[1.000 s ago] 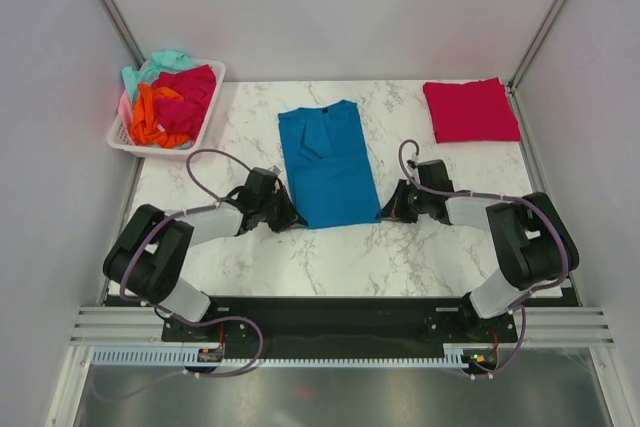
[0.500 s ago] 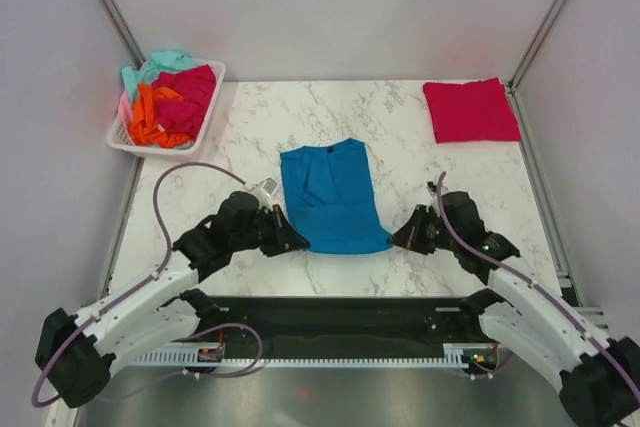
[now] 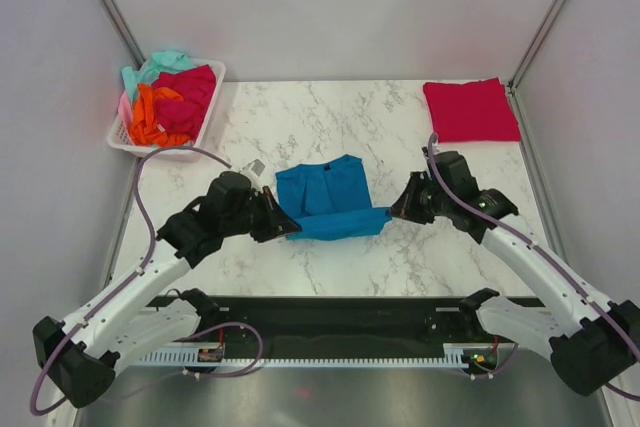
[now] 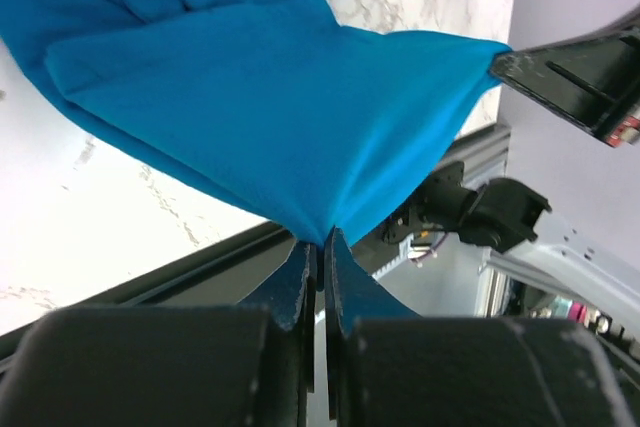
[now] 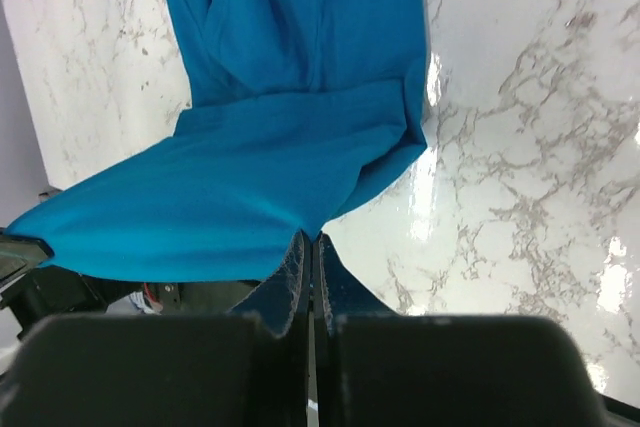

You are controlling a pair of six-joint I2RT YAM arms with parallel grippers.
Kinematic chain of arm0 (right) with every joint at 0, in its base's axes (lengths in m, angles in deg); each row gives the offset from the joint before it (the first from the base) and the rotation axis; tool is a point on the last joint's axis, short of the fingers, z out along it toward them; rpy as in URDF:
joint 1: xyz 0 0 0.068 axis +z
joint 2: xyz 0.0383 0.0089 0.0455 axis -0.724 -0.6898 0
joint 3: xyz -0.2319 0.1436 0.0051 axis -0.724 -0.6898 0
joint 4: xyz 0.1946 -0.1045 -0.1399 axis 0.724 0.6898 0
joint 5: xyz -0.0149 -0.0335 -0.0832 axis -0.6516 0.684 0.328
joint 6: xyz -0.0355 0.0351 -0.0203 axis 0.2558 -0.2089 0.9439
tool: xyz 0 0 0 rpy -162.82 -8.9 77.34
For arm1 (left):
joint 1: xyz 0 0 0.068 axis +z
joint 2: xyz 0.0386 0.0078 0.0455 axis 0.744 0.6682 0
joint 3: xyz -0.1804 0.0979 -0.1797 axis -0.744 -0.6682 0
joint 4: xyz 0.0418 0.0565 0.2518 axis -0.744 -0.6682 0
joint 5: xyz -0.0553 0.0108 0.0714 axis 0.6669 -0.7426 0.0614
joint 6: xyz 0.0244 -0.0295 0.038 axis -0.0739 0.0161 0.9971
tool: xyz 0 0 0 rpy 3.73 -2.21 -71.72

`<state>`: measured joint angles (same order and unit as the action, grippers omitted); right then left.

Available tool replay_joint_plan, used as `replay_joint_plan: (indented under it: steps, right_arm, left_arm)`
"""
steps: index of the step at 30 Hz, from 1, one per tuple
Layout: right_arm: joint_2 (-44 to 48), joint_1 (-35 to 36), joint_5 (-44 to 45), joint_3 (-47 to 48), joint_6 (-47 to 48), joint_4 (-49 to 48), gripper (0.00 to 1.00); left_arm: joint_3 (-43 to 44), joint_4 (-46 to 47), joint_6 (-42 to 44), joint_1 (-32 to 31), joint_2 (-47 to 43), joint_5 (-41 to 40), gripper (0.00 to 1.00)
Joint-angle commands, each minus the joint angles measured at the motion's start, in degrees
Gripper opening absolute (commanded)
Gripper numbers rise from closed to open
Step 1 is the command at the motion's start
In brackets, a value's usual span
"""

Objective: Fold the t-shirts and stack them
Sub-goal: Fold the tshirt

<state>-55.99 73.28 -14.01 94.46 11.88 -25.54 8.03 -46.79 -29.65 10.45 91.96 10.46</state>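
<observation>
Raised since before, the hem of the teal shirt (image 3: 325, 192) hangs over the marble counter (image 3: 400, 137), left pincer (image 3: 288, 230) and right pincer (image 3: 393, 212) clamped on it; walls (image 3: 330, 17) seemingly plain grey.

Top camera looks down; wrist cameras (close-up) share the teal t-shirt (image 4: 250, 117).

Between left end effector (image 3: 288, 230) and right end effector (image 3: 393, 212) held t-shirt (image 3: 325, 197), basket (image 3: 140, 148) far left, folded t-shirt (image 3: 470, 110) far right
</observation>
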Motion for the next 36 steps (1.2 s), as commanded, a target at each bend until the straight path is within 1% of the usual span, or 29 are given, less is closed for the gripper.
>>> replay_joint_plan:
  steps: [1, 3, 8, 13, 16, 18, 22, 23, 24, 25, 26, 27, 28, 29, 30, 31, 32, 33, 34, 36]
  right_arm:
    - [-4.49, -0.09, 5.42, 6.87, 4.59, 1.37, 0.0]
    - [-9.24, -0.09, 5.6, 10.91, 5.73, 1.37, 0.0]
    - [-20.04, -0.44, 6.3, 19.78, 9.07, 1.19, 0.0]
    - [-29.02, -1.58, 4.81, 25.5, 11.36, -0.13, 0.0]
    - [-35.42, -2.63, 4.19, 30.24, 12.32, -0.92, 0.0]
    - [-38.07, -3.6, 3.58, 32.27, 12.94, -1.27, 0.0]
    - [-46.67, -5.18, 2.17, 38.94, 13.56, -1.8, 0.0]
    - [-49.83, -5.62, 2.08, 41.4, 13.64, -2.15, 0.0]
    - [-49.86, -5.89, 2.08, 41.42, 13.73, -2.15, 0.0]
    - [-53.34, -6.5, 1.82, 43.86, 13.65, -2.24, 0.0]
    - [-55.2, -6.77, 1.56, 45.27, 13.65, -3.02, 0.11]
    - [-57.4, -7.2, 1.12, 47.03, 13.99, -2.85, 0.27]
    - [-61.94, -7.47, 0.33, 51.14, 14.26, -2.85, 0.46]
    - [-64.17, -8.34, -0.55, 53.44, 14.26, -2.07, 0.62]
    - [-66.36, -8.87, -0.29, 56.07, 14.17, -0.76, 0.71]
    - [-69.0, -9.83, -0.21, 59.75, 14.0, 0.56, 0.73]
    - [-69.46, -10.28, -0.55, 60.49, 14.08, 0.49, 0.77]
    - [-69.46, -10.63, -0.47, 60.84, 14.0, 0.49, 0.79]
    - [-68.33, -11.07, -0.12, 60.24, 14.0, 0.05, 0.8]
    - [-66.13, -11.34, -0.12, 57.61, 14.08, -1.44, 0.84]
  left_arm:
    - [3.67, -2.45, 4.16, 3.77, 2.44, -1.48, 0.02]
    - [4.9, -2.45, 5.83, 5.54, 4.37, -0.69, 0.02]
    - [7.18, -1.75, 9.61, 13.36, 9.21, 3.35, 0.02]
    - [9.12, 0.27, 14.36, 20.29, 15.53, 7.48, 0.02]
    - [11.58, 0.98, 16.91, 23.12, 21.06, 9.15, 0.02]
    - [13.86, 1.59, 18.58, 24.52, 25.81, 10.38, 0.02]
    - [18.87, 2.21, 20.25, 27.07, 34.68, 10.3, 0.02]
    - [21.23, 2.73, 20.51, 28.12, 39.14, 10.91, 0.02]
    - [22.73, 2.83, 20.78, 28.48, 41.62, 11.26, 0.02]
    - [25.97, 2.83, 21.04, 28.83, 44.17, 11.52, 0.02]
    - [27.56, 2.48, 21.65, 29.1, 47.24, 11.88, 0.02]
    - [29.15, 2.21, 21.57, 29.88, 52.23, 11.97, 0.02]
    - [32.12, 2.3, 21.4, 30.33, 55.15, 12.14, 0.02]
    - [34.24, 1.86, 21.83, 30.68, 57.88, 13.36, 0.22]
    - [36.61, 1.42, 22.27, 31.38, 60.25, 14.5, 0.41]
    - [42.12, 0.11, 22.88, 31.65, 65.67, 15.65, 0.57]
    - [45.13, -1.81, 23.06, 31.65, 67.55, 16.09, 0.72]
    - [47.86, -5.4, 23.15, 31.65, 69.23, 16.1, 0.77]
    - [50.67, -5.87, 23.15, 31.65, 69.76, 16.53, 0.98]
    - [51.57, -6.23, 23.15, 31.65, 68.2, 15.58, 1.0]
